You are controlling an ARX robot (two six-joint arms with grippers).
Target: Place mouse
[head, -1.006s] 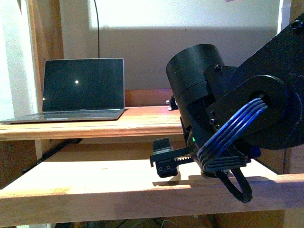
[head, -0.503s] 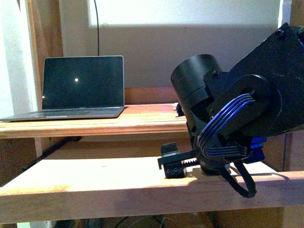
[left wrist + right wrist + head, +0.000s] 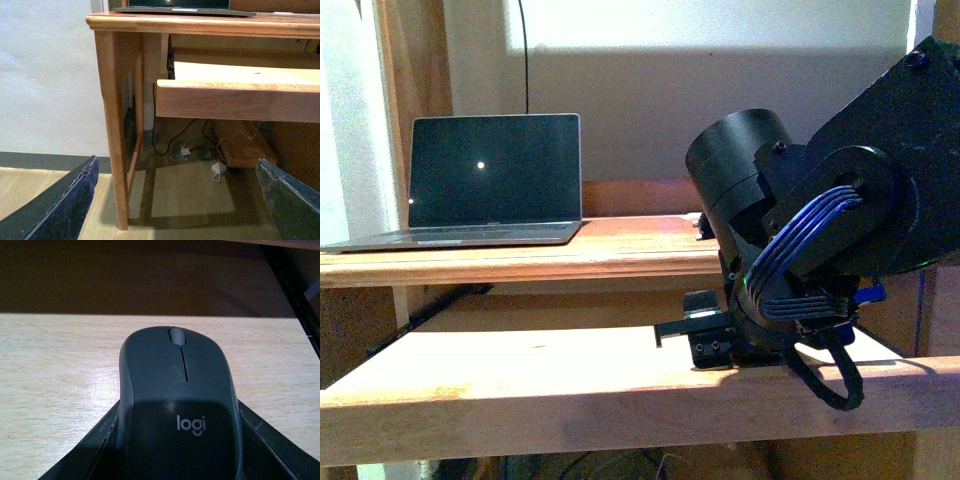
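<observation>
The dark grey mouse [image 3: 177, 405], marked "logi", fills the right wrist view, held between my right gripper's black fingers [image 3: 80, 455] just above the light wooden pull-out shelf [image 3: 55, 385]. In the front view my right gripper [image 3: 705, 340] is low over that shelf [image 3: 520, 375] at its right side; the mouse is hidden behind the arm there. My left gripper [image 3: 175, 200] is open and empty, low beside the desk's left leg [image 3: 112, 130], facing the floor under the desk.
An open laptop [image 3: 490, 185] with a dark screen stands on the upper desk top [image 3: 620, 255] at the left. The shelf's front edge [image 3: 240, 100] shows in the left wrist view. Cables and a white adapter [image 3: 217, 167] lie on the floor.
My right arm has moved slightly to the right, keeping the gripper with the mouse close to the pull-out shelf.
</observation>
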